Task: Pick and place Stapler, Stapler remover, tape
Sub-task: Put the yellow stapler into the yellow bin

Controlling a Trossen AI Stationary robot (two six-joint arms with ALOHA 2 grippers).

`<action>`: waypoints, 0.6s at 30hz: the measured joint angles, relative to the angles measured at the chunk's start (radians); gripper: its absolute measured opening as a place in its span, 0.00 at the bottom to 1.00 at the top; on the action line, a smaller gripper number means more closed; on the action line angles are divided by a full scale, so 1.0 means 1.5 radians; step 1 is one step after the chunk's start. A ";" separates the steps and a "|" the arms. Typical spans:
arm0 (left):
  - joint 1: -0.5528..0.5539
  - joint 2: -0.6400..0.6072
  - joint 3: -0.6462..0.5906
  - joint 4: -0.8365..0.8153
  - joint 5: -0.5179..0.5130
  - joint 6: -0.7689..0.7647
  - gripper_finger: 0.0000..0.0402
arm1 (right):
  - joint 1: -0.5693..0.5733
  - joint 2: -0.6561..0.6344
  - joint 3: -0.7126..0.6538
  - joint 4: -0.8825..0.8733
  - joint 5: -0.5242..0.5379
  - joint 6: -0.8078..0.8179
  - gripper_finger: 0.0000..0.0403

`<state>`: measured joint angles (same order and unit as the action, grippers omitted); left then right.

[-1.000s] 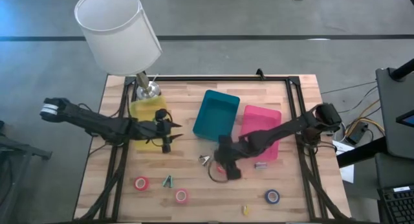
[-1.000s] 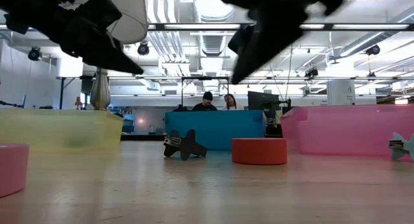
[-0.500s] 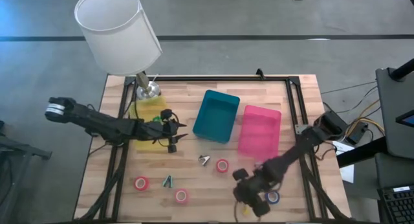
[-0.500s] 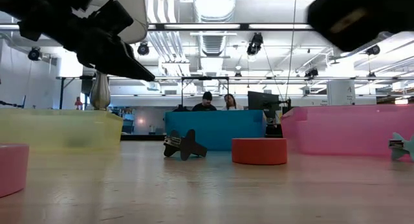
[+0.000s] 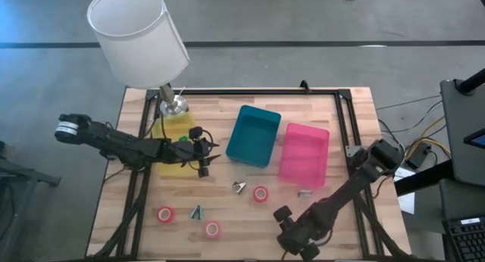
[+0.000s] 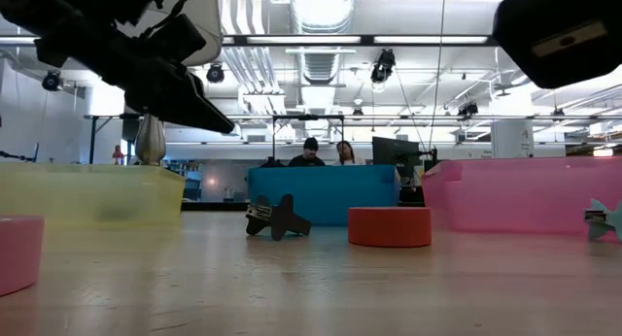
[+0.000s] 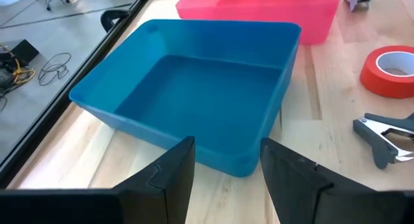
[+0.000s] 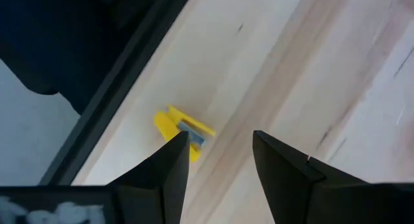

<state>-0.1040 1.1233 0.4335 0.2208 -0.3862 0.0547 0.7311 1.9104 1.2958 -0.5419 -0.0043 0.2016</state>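
Tape rolls (image 5: 213,229), three red ones, flat on the near half of the table (image 5: 220,110), well apart from one another. Right fingers (image 8: 162,179) low over the near edge, spread and empty, with a small yellow staple remover (image 8: 181,133) just beside one tip. Green staple remover (image 5: 197,212) between the two left rolls. Farther off, dark metal staple remover (image 5: 239,187) near the third roll. Left fingers (image 7: 171,175) spread and empty, above the table beside the yellow bin (image 5: 173,133), facing the teal bin (image 7: 194,114). Pink bin (image 5: 305,152) to its right. Lamp (image 5: 136,35) at the far left corner.

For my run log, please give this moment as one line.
left gripper: open, empty, facing blue bin | right gripper: open, empty, over yellow staple remover at near table edge
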 joint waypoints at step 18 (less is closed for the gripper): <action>0.004 0.000 0.000 0.005 0.000 -0.002 0.45 | 0.027 0.077 0.042 -0.006 0.008 -0.103 0.40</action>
<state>-0.0987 1.1233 0.4335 0.2276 -0.3862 0.0525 0.7723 2.0259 1.3582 -0.5507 0.0080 0.0464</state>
